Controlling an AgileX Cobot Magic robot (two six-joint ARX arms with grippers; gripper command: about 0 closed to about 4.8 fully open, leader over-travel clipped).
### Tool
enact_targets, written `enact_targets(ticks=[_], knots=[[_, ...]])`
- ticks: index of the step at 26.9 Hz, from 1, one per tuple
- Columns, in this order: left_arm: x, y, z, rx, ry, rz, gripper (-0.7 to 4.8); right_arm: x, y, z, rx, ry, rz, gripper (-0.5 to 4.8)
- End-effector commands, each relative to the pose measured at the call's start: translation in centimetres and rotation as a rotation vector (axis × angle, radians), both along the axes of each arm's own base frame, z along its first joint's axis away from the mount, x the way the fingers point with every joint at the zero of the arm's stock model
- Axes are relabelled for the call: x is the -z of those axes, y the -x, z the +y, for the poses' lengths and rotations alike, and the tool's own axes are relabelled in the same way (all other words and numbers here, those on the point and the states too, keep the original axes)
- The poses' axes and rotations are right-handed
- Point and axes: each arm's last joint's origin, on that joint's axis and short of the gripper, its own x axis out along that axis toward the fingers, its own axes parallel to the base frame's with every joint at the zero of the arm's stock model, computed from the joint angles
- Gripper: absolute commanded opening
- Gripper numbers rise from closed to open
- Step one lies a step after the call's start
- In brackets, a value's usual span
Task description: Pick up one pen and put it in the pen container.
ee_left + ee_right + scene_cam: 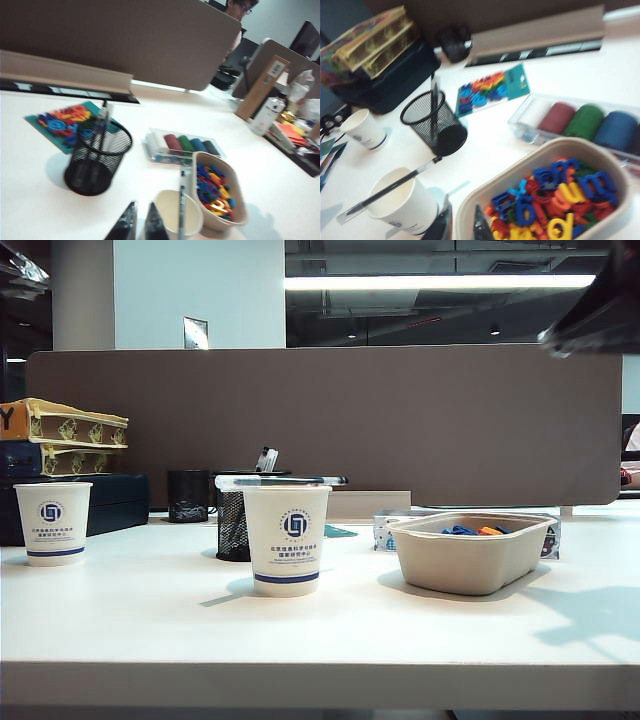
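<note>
The pen (285,481) lies across the rim of the middle paper cup (287,540). It shows the same way in the left wrist view (181,205) and the right wrist view (390,187). The pen container (232,525), a black mesh cup (97,160) (432,122), stands just behind that cup with a pen upright in it. My left gripper (141,220) hovers above the table beside the cup, its fingers nearly together and holding nothing. My right gripper (462,222) hangs high to the right of the tray, slightly open and empty.
A beige tray (470,570) of coloured letters sits right of the cup. Behind it are a clear box of coloured rolls (580,122) and a teal letter card (492,87). A second paper cup (53,522), a glossy black cup (187,496) and stacked boxes (70,440) stand at the left.
</note>
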Motion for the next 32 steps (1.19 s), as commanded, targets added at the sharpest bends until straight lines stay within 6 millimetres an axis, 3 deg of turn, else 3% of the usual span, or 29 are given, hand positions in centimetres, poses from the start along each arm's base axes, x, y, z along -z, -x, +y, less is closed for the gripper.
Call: enact_targets(ticks=[1,3,6,16,17,32], knots=[[-0.1,-0.2,-0.2,0.031,0.028,0.022,0.28,-0.4,-1.0,1.0,-0.046,-0.014,0.002,0.55],[0.2,-0.4,-0.5,0.063,0.036,0.053,0.28,-0.5,-1.8,1.7,-0.075,-0.012,0.021,0.63],[0.5,-0.8,-0.8,0.082,0.05,0.088,0.28,-0.7,-2.7,2.1,-0.114,-0.021,0.04,1.16],[1.2,-2.0,-1.3,0.109,0.046,0.128,0.41,-1.2,-4.0,2.4,-0.117,-0.043,0.028,1.17],[1.3,-2.3,-1.3,0.107,0.046,0.124,0.68,-1.1,-4.1,2.5,-0.116,-0.048,0.036,1.17],[2.2,-4.1,-1.6,0.107,0.073,0.188,0.9,1.1,-6.1,3.4,-0.112,-0.17,0.159,1.17]])
